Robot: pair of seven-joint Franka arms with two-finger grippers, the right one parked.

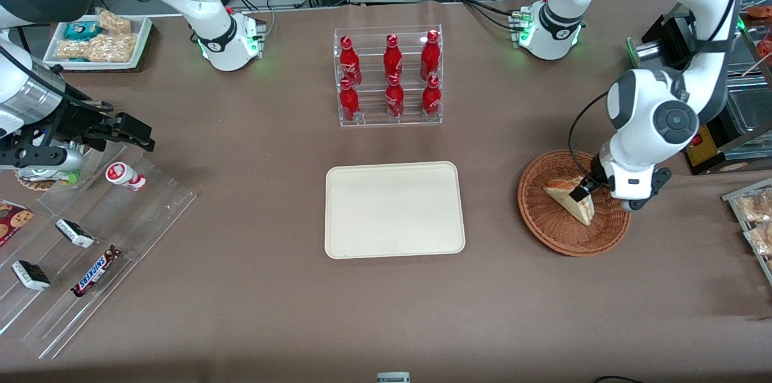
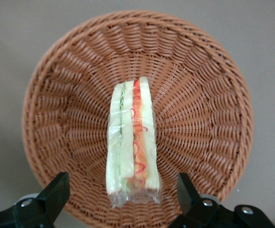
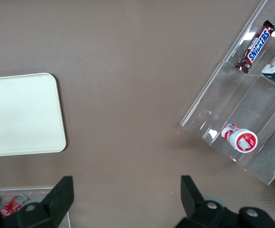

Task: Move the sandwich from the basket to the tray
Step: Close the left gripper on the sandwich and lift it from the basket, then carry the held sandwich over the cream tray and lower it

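- Tray point(image 1: 395, 209) sat in the middle of the bench, flat cream plastic with rounded corners and a low rim, nothing on it.
- Sandwich point(image 2: 132, 142) lay in the basket point(image 2: 71, 80), not yet lifted; grasp, carry and placement all remained.
- Gripper point(image 2: 123, 197) hovered just above the sandwich, jaws spread wide, straddling it without contact.
- Sandwich: film-wrapped pale wedge, green and red layers.
- Basket: round, shallow, reddish-brown wicker on the brown bench point(image 1: 241, 286).
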